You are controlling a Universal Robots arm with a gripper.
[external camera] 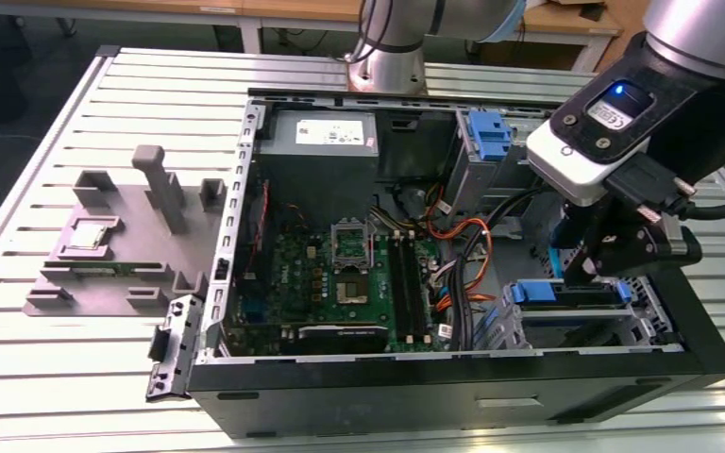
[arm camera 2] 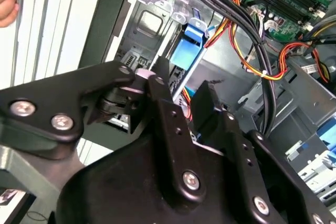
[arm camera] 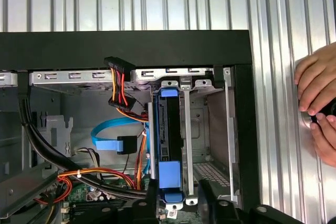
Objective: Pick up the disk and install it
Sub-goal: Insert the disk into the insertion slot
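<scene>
The disk stands on edge in the metal drive cage at one corner of the open computer case. Its blue caddy shows at both ends, and one blue end lies just past the fingertips. My gripper reaches down toward the cage from above, with its black fingers above the caddy. The jaws are closing but still partly open. In the exterior view my gripper hangs over the cage on the exterior view's right.
A motherboard, bundled cables and a grey power supply lie inside the case. A blue data cable hangs beside the cage. A grey fixture sits on the slatted table. A person's hand rests beside the case.
</scene>
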